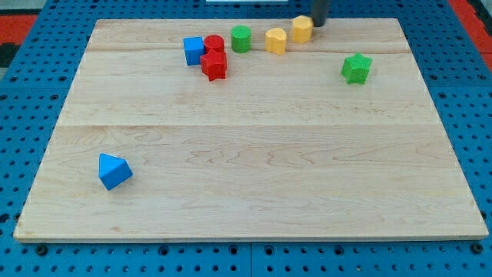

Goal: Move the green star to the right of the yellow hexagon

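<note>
The green star (357,68) lies at the view's upper right, alone on the wooden board (246,200). Two yellow blocks sit near the top edge: one (302,29) at the top, which looks like the hexagon, and one (276,40) just left of and below it, whose shape is unclear. My tip (317,25) is at the top edge, touching or nearly touching the right side of the upper yellow block. The tip is above and to the left of the green star, well apart from it.
A green cylinder (241,38) sits left of the yellow blocks. A red cylinder (214,44), a red star (214,65) and a blue cube (194,51) cluster at the upper left. A blue triangular block (114,171) lies at the lower left.
</note>
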Motion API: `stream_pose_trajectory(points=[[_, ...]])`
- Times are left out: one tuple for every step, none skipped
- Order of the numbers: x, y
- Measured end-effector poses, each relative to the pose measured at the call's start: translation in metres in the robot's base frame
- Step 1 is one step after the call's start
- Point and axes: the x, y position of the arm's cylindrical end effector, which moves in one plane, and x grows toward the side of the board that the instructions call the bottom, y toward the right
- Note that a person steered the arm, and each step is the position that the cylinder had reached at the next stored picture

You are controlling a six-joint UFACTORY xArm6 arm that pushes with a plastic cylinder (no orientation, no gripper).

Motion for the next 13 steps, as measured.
stream_pose_trajectory(points=[[0.033, -0.077], [0.032, -0.059], [0.004, 0.037], [0.016, 0.143], [0.070, 0.167], [0.076, 0.173], [0.076, 0.173], [0.076, 0.170], [0.076, 0.168], [0.076, 0.168], [0.086, 0.179], [0.099, 0.184], [0.119, 0.182]])
